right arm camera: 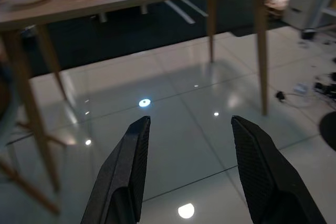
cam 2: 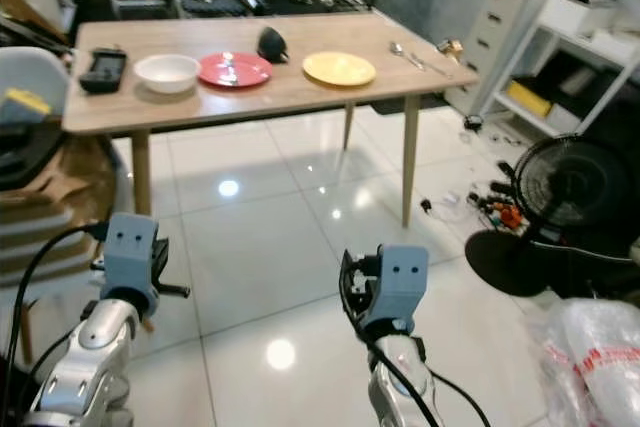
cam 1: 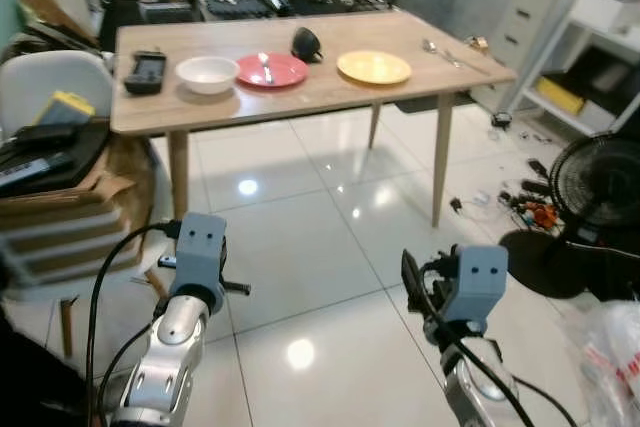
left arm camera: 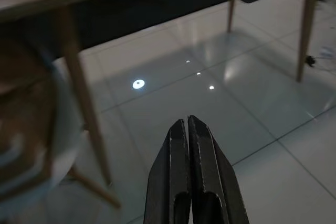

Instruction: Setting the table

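Lying beyond jaws: red plate (cam 1: 271, 70) (on table (cam 1: 330, 97)).

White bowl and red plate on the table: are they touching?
Touching, edge to edge. In the right eye view no strip of wooden table shows between the white bowl and the red plate; the left eye view shows no gap either.

No legible text, labels, brands or numbers anywhere. Red marks on white plastic bag (cam 1: 612, 362) by fan (cam 1: 598, 183): blurred, unreadable. Items on table (cam 1: 300, 92): no readable markings.
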